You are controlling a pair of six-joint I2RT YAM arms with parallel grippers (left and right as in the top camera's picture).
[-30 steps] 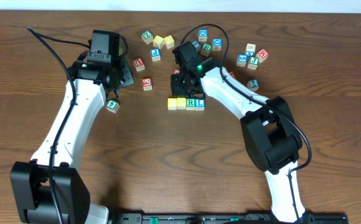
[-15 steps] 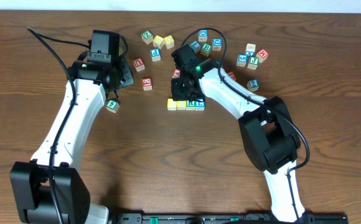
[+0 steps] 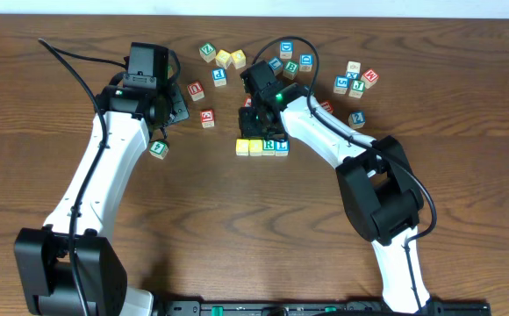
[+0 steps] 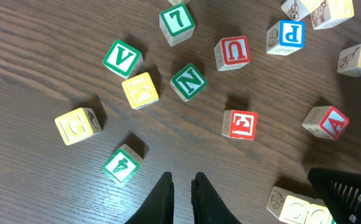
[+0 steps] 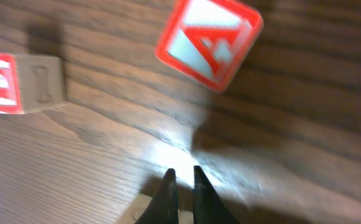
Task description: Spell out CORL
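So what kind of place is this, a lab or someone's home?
Probably a robotics lab bench, though no room shows. A left arm and a right arm, both white with cabling, stand at a bare wooden table, and lettered toy blocks lie scattered as practice objects.

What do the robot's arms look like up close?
The left arm and right arm have white shells with black joints and bases. Thin black cables loop off them. A green light glows on the right arm. The left gripper and right gripper each end in two slim black fingers.
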